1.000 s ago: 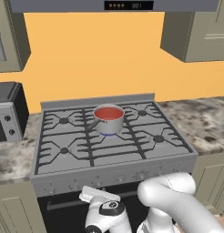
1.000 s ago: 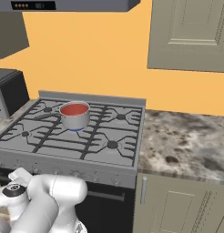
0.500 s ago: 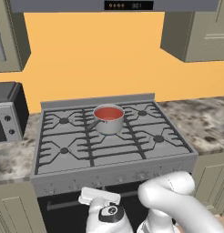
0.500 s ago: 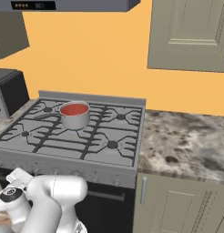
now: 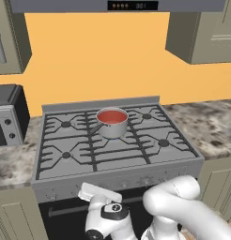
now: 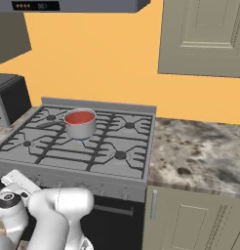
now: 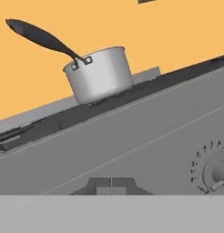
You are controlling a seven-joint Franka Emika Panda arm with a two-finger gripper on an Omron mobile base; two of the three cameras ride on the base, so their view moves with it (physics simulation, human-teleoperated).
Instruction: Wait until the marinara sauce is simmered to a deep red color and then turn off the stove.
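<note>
Since the earlier frames the wrist has eased slightly up and toward the range, while the saucepan and everything on the cooktop sit as they did. The marinara sauce (image 5: 111, 116) is a smooth round disc of deep red liquid, more red than orange, filling a small shiny steel saucepan (image 5: 112, 126). The pan stands upright on the black grates (image 5: 89, 150) at the rear middle of the stove (image 5: 117, 176), with its dark handle (image 7: 38, 36) pointing toward the robot's left. In the hand view (which is tilted) the pan's steel wall is seen from low down, over the grey front edge of the range, and one round knob (image 7: 217, 174) with tick marks shows at the lower right. The gripper (image 7: 110, 185) sits low, close against the stove's front panel, its two fingertips pressed together with nothing between them. Beyond the range, speckled stone counter (image 6: 200, 156) runs on the right, a black-and-silver box appliance (image 5: 8, 115) stands on the left, beige cabinets (image 6: 202, 36) hang above, and the wall behind is orange (image 5: 98, 61).
</note>
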